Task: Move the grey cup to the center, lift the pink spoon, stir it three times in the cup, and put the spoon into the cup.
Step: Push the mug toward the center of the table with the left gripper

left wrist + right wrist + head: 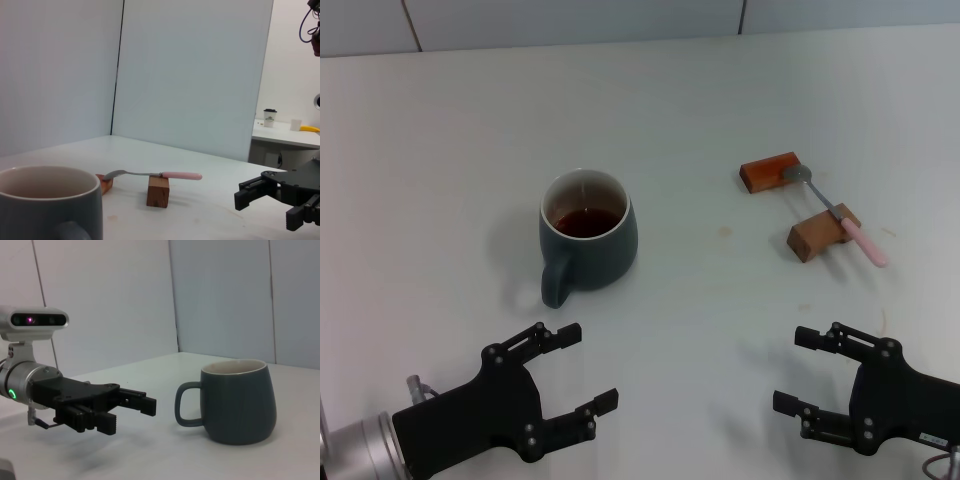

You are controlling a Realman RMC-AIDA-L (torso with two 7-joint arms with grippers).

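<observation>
The grey cup (588,240) stands upright on the white table, left of middle, with dark brown liquid inside and its handle toward me. It also shows in the left wrist view (47,202) and the right wrist view (237,401). The pink spoon (838,214) lies across two small brown wooden blocks at the right, bowl on the far block, pink handle past the near block; the left wrist view shows it too (155,175). My left gripper (578,367) is open, just short of the cup's handle. My right gripper (796,370) is open, near the front right, apart from the spoon.
The far wooden block (769,171) and the near wooden block (822,231) prop the spoon off the table (720,100). A white wall panel stands behind the table's far edge. Bare tabletop lies between cup and spoon.
</observation>
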